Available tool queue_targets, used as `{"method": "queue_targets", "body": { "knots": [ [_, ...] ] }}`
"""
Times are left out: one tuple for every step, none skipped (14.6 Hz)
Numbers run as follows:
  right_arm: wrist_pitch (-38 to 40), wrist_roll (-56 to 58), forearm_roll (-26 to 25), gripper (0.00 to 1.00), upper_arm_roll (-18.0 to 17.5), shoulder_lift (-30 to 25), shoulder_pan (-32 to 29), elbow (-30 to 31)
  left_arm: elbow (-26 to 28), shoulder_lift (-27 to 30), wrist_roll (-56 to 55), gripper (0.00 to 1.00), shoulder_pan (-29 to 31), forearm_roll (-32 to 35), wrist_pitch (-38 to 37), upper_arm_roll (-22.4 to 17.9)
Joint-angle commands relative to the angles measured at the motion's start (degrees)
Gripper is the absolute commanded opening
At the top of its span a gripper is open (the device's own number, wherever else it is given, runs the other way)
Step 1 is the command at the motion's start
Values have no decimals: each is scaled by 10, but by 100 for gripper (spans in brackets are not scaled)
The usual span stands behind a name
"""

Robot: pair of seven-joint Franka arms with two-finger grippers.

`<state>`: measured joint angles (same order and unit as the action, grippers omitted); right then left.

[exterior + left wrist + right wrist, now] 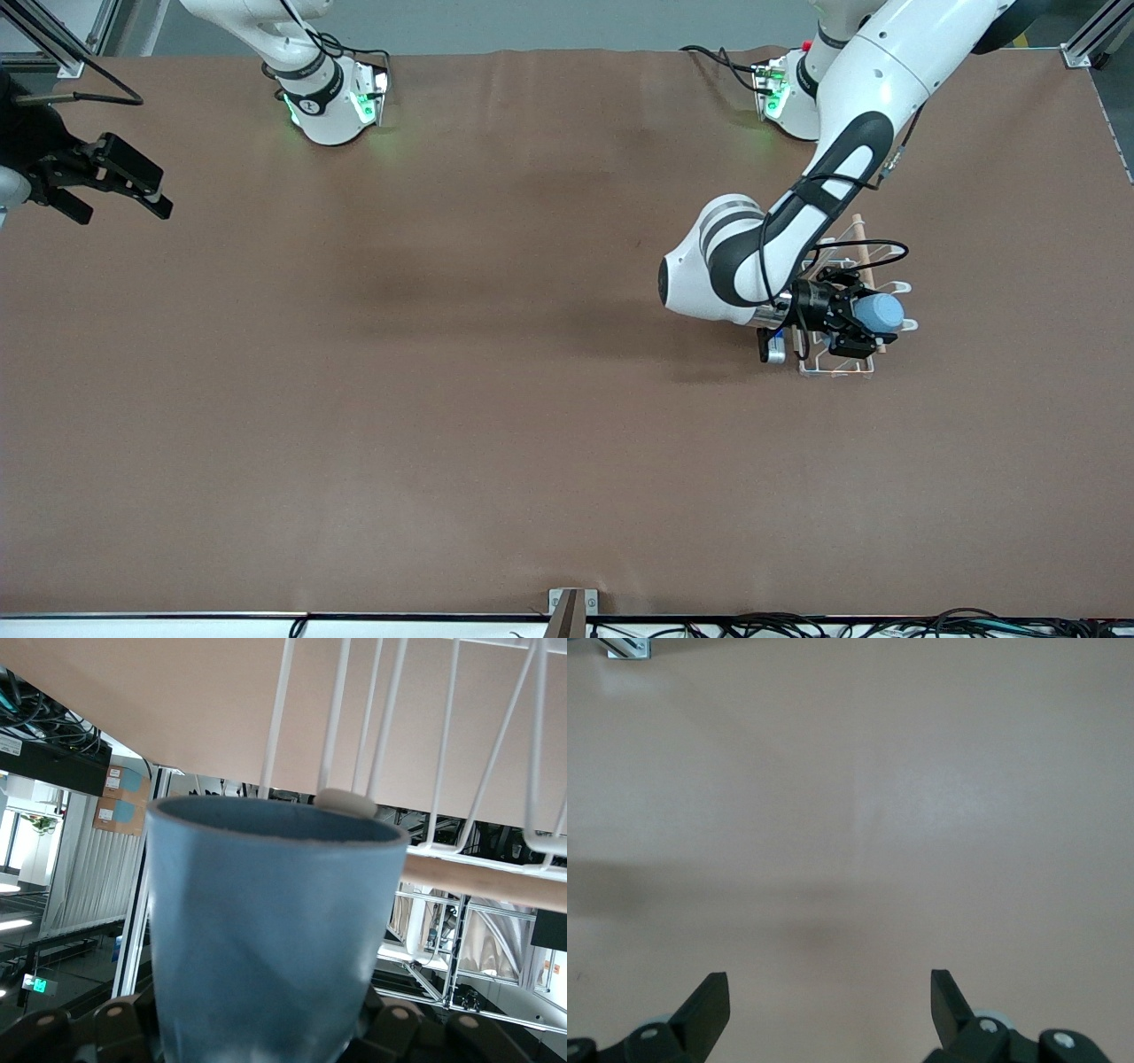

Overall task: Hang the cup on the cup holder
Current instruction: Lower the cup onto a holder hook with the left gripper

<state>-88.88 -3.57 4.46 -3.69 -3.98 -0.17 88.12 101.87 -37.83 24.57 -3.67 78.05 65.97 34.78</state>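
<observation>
Left tool [858, 324] grips the cup [880, 312] over the cup holder [837, 365], rim at a prong (misalignment could let it slip off); right tool [124, 190], fingers apart, waits well apart from the holder.

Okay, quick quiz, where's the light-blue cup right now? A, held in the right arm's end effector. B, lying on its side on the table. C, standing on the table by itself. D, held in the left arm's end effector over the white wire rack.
D: the left end effector is shut on the cup over the cup holder, while the right end effector waits open over the table's right-arm end.
</observation>
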Motion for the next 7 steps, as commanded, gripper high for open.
{"method": "queue_targets", "body": {
  "knots": [
    [13,-22,-8,100,-2,2,-4,-4,0,-8,-11,54,-4,14,-6,0],
    [12,-23,-9,100,-2,2,-4,-7,-1,-10,-11,68,-4,14,-6,0],
    [12,-23,-10,100,-2,7,-3,-9,-2,-11,-11,93,-6,14,-6,0],
    [12,-22,-8,100,-2,10,-4,-10,-3,-12,-14,100,-6,14,-6,0],
    [12,-22,-7,100,-2,10,-3,-12,-3,-12,-15,100,-6,14,-7,0],
    [11,-22,-9,100,-2,10,0,-15,-4,-12,-16,100,-6,14,-7,0],
    [11,-21,-10,100,-2,11,0,-15,-4,-11,-16,100,-7,14,-7,0]
  ]
}}
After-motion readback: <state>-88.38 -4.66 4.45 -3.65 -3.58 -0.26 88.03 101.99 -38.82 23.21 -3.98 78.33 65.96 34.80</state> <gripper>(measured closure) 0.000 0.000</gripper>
